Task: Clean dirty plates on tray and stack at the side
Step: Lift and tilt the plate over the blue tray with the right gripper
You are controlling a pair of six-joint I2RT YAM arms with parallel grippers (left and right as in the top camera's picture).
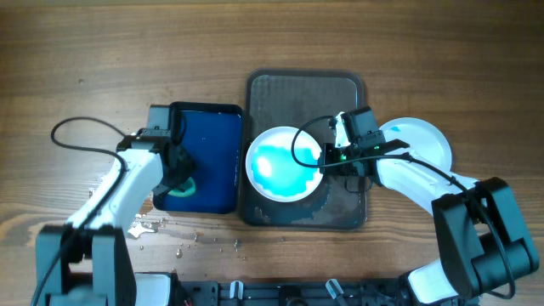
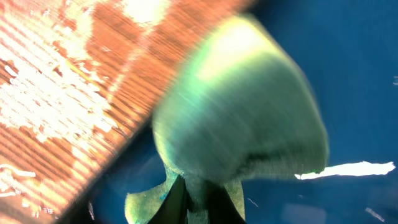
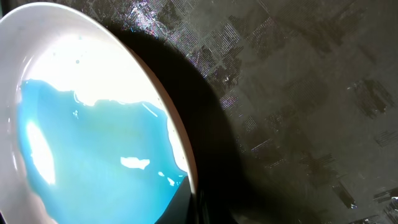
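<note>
A white plate (image 1: 283, 163) smeared with blue liquid rests on the dark tray (image 1: 304, 92). My right gripper (image 1: 326, 164) is shut on the plate's right rim; the right wrist view shows the plate (image 3: 93, 124) tilted over the tray (image 3: 298, 93). My left gripper (image 1: 182, 176) is shut on a green sponge (image 1: 183, 188) over the blue basin (image 1: 206, 136). In the left wrist view the sponge (image 2: 242, 118) fills the middle of the frame above the basin's blue water (image 2: 348, 74). A clean white plate (image 1: 421, 140) lies on the table to the right of the tray, partly hidden by the right arm.
Water drops and spatter (image 1: 153, 228) lie on the wooden table (image 1: 102, 59) in front of the basin. The wet wooden table shows in the left wrist view (image 2: 56, 93).
</note>
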